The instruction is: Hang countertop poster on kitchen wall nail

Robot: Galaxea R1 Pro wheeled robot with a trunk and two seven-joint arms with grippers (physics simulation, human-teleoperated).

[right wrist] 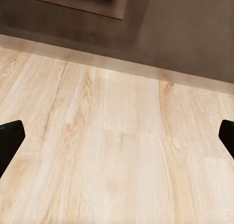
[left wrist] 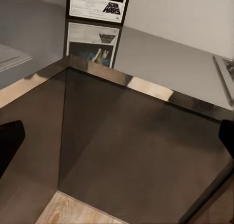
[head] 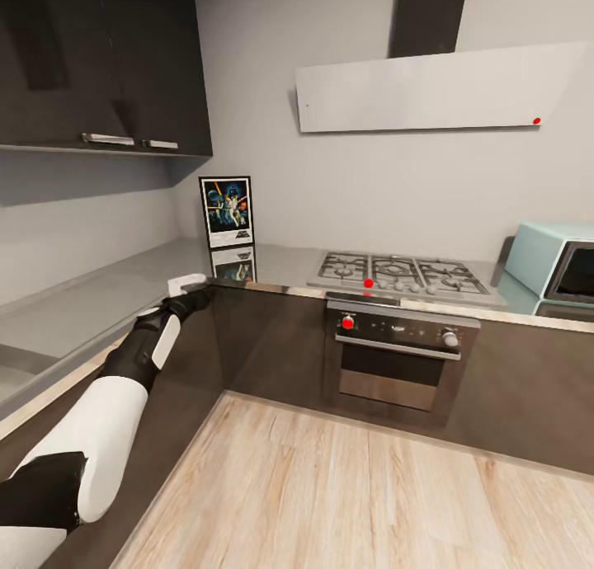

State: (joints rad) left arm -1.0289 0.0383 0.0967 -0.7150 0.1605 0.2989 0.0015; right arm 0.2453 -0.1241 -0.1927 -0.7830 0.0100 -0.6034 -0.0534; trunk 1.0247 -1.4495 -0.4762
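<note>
**One poster on the countertop, both grippers empty**

One poster (head: 227, 211) stands upright at the back of the kitchen countertop (head: 289, 265), left of centre in the head view, leaning on the wall with its reflection below. One gas hob (head: 401, 274) sits right of it, over one oven (head: 399, 352). The left gripper (left wrist: 117, 141) faces the cabinet corner, jaws wide. The right gripper (right wrist: 117, 136), jaws wide, looks at wooden floor (right wrist: 112, 151).

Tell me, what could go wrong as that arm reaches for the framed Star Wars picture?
The black-framed Star Wars poster stands upright against the grey wall, so a nudge from the open left gripper might tip it flat. The arm also sits close to the glossy grey countertop corner and could bump it.
</note>
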